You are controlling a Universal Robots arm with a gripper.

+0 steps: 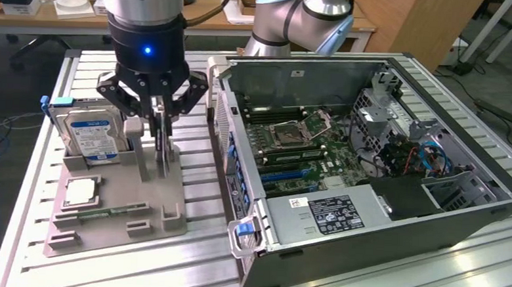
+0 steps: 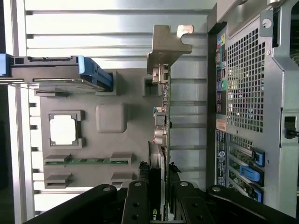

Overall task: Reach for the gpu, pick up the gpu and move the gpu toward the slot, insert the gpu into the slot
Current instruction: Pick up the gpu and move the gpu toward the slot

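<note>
Surface: ribbed metal table [image 1: 23, 236], office desks behind.
Gripper [image 1: 160, 122]: narrow, pinched on the top edge of the gpu [image 1: 161, 155].
Gpu: upright on edge at grey holder tray [image 1: 112, 221], silver bracket [image 2: 166, 44] at one end, near blue-labelled hard drive [image 1: 94, 135].
Computer case [image 1: 391, 243]: open, exterior view's right, motherboard [image 1: 308, 146] exposed.

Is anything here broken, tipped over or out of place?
Nothing stands out. The gpu stands upright in its grey holder, gripped by the end effector; the hard drive sits upright beside it, and the computer case lies open.
</note>
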